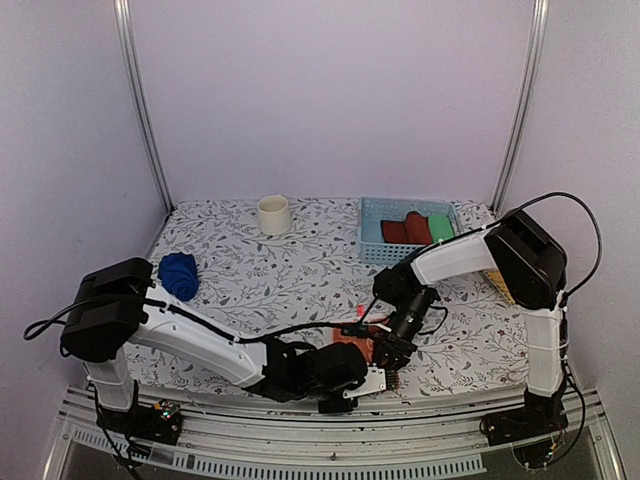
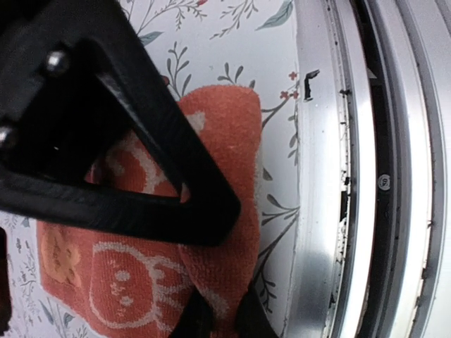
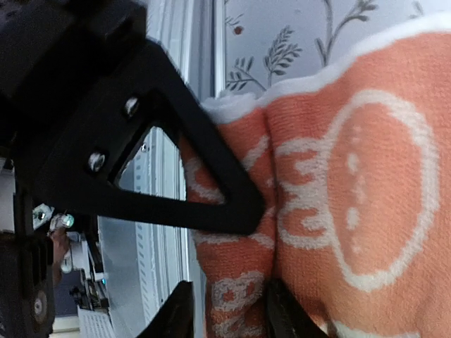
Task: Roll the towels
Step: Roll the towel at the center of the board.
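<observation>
Orange towel (image 1: pixel 350 338), largely hidden under left gripper (image 1: pixel 372 374) and right gripper (image 1: pixel 386 352) from above, cut by bottom edge in left wrist view, 2 edges in right wrist view.

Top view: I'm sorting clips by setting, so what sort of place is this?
Probably a robot test booth, not a home: plain walls framed by metal posts, a left arm and right arm bolted to a rail.

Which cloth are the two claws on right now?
The orange-salmon towel with white prints, at the near edge. The blue towel lies bunched far left; the red roll and green roll sit in the basket.
</observation>
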